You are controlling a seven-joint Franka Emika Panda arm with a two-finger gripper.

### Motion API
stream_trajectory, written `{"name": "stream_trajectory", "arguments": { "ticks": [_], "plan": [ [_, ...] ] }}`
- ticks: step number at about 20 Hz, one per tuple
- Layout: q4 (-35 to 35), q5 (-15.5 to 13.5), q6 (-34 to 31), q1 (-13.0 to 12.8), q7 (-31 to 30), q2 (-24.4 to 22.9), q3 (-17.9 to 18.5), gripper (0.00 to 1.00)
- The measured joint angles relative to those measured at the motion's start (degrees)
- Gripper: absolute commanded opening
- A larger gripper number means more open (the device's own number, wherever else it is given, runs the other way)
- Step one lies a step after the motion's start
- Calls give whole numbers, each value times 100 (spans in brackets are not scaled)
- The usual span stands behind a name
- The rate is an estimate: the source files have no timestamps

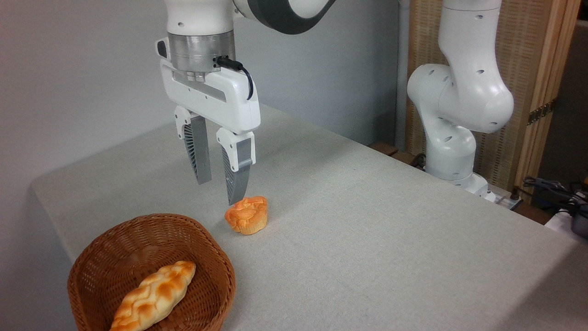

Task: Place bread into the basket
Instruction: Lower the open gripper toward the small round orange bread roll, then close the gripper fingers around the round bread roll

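I have the gripper (220, 191) hanging above the table (367, 220) with its two fingers spread fully apart and nothing between them. The bun (247, 214) sits on the cloth just below and a little toward four o'clock of the fingertips, and the nearer finger (238, 179) overlaps the bun's top edge in this view, so I cannot tell whether it is touching or only in front of it.

The basket (92, 262) lies at about seven o'clock from the bun, near but apart, with a braided loaf (154, 295) already lying across its bowl.

My main worry is alignment. From this one angle I judge the gripper centred toward ten o'clock of the bun, not over it; if I lower it now, the nearer finger may land on the swirled top and squash or tip the bun rather than straddle it. The opening also looks only slightly wider than the bun, so a small offset could push it sliding over the cloth. The bun looks soft and lumpy, so a shallow pinch might slip during the lift. At the basket, the loaf takes up much of the floor; a careless release could leave the bun perched on the loaf or rolling off the rim.
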Motion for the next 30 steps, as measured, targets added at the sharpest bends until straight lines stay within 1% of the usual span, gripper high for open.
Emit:
{"name": "stream_trajectory", "arguments": {
  "ticks": [23,30],
  "plan": [
    [0,-32,-2,-3,0,0,-2,100],
    [-10,-32,-348,-14,9,3,-38,100]
  ]
}}
